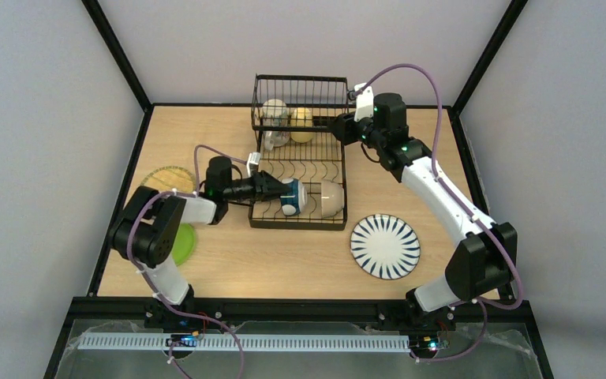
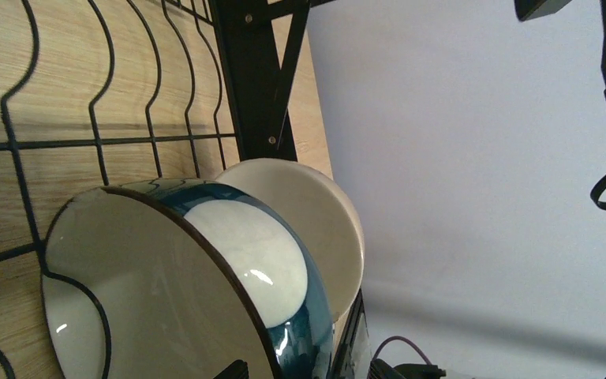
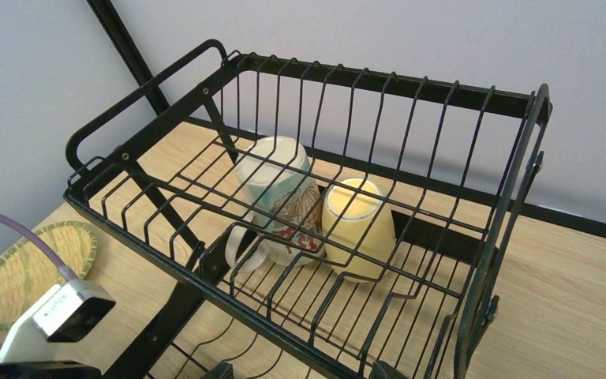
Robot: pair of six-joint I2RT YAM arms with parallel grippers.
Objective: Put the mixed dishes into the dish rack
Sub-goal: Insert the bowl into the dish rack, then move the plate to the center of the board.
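The black wire dish rack stands at the back middle of the table. A white and light-blue mug and a yellow mug stand upside down beneath its raised basket; both show in the right wrist view, white-blue and yellow. A blue-white bowl stands on edge in the dividers, a white bowl just right of it. My left gripper is open, its jaws either side of the blue-white bowl's wall. My right gripper is open and empty, over the rack in front of the basket.
A white plate with dark radial stripes lies on the table right of the rack. A yellow woven-look plate lies at the left. A lime-green plate lies partly under my left arm. Grey walls close in the table.
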